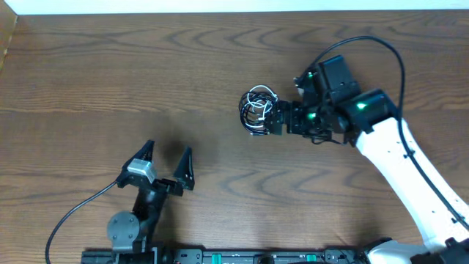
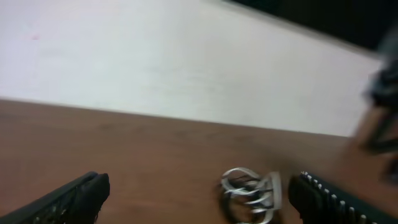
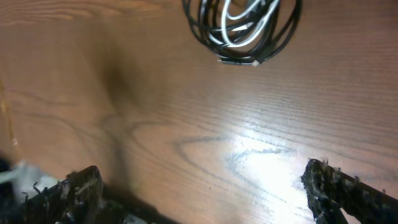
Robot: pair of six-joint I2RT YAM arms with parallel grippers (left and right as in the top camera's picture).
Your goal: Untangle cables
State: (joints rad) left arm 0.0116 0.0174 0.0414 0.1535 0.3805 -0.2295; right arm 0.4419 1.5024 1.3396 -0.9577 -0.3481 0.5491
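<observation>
1. Close to the near edge of the desk (image 1: 110,73), left of its middle, the left gripper (image 1: 168,149) is seen from overhead. Its two fingers are spread wide and nothing is held between them, so it is released.
2. In the left wrist view the whole picture is blurred. The fingers (image 2: 74,198) are cut off by the lower border, and the cables (image 2: 249,196) are shown as blurred white and black loops farther along the desk. A dark shape at the right border cannot be identified.
3. Farther in, near the middle of the desk and somewhat toward the right edge, the cables (image 1: 255,110) are lying as one small round coil. Black loops are wound together with white ones. The cords cannot be counted, and the plug ends are hardly made out.
4. Just to the right of the coil the right gripper (image 1: 270,119) is placed, pointed at it. From overhead it cannot be told whether the fingertips touch the coil.
5. In the right wrist view the fingers (image 3: 348,193) are seen well apart at the lower corners, so this claw is released also. The coil lies ahead of the fingertips, not between them, and its top is cut off by the upper border.
6. Behind the far edge a white wall (image 1: 220,6) is seen.
</observation>
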